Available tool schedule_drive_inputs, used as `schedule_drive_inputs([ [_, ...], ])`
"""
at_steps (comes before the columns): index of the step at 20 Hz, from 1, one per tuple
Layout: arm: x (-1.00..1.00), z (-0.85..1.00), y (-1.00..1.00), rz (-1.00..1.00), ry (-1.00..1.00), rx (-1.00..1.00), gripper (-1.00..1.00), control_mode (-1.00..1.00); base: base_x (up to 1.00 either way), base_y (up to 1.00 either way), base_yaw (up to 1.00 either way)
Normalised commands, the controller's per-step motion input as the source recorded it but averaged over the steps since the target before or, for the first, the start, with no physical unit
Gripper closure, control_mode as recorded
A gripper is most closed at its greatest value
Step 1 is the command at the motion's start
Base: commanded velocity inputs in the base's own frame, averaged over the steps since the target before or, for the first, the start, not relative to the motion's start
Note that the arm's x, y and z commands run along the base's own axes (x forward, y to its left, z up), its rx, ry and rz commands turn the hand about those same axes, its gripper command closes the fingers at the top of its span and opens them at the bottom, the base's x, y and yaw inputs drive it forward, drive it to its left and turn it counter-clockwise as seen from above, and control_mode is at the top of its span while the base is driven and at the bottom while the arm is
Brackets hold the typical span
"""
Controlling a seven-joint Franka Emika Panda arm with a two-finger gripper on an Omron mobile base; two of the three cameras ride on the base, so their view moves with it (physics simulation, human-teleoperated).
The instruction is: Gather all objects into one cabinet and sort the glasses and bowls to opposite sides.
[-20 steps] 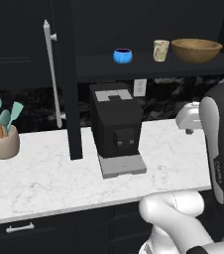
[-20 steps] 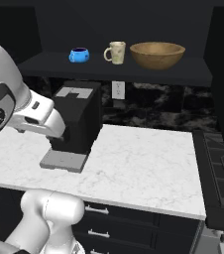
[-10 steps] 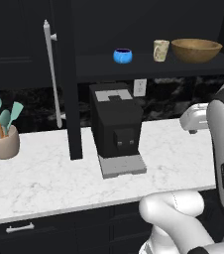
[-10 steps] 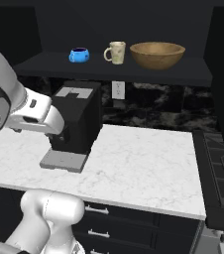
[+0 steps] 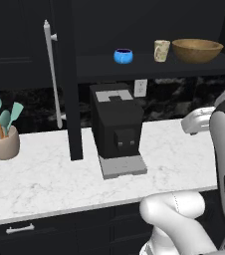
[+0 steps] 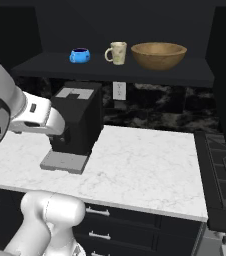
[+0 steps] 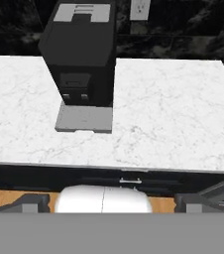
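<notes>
Left base view: cabinet door (image 5: 67, 79) edge-on, hiding shelf's left part.

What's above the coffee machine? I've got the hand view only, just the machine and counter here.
Observer: A dark shelf holding a blue mug, a cream cup and a wooden bowl, in that order left to right from the right base view.
Operator: Cup touching the mug or the bowl?
Observer: No, it stands apart from both, nearer the wooden bowl.
Operator: Cabinet door?
Observer: Open. The door with its silver bar handle stands out over the counter, left of the coffee machine.
</notes>
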Motion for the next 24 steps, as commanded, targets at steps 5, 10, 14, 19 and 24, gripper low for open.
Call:
schedule_drive_inputs([
  [5,0.0,0.0,0.0,0.02,0.0,0.0,-1.0,1.0,-0.01,0.0,0.0],
  [10,0.0,0.0,0.0,0.0,0.0,0.0,-1.0,1.0,-0.65,0.0,0.0],
  [14,0.0,0.0,0.0,0.0,0.0,0.0,-1.0,1.0,-0.99,0.04,0.0],
  [19,0.0,0.0,0.0,0.0,0.0,0.0,-1.0,1.0,-0.79,0.03,0.0],
  [24,0.0,0.0,0.0,0.0,0.0,0.0,-1.0,1.0,-0.37,-0.01,-0.18],
])
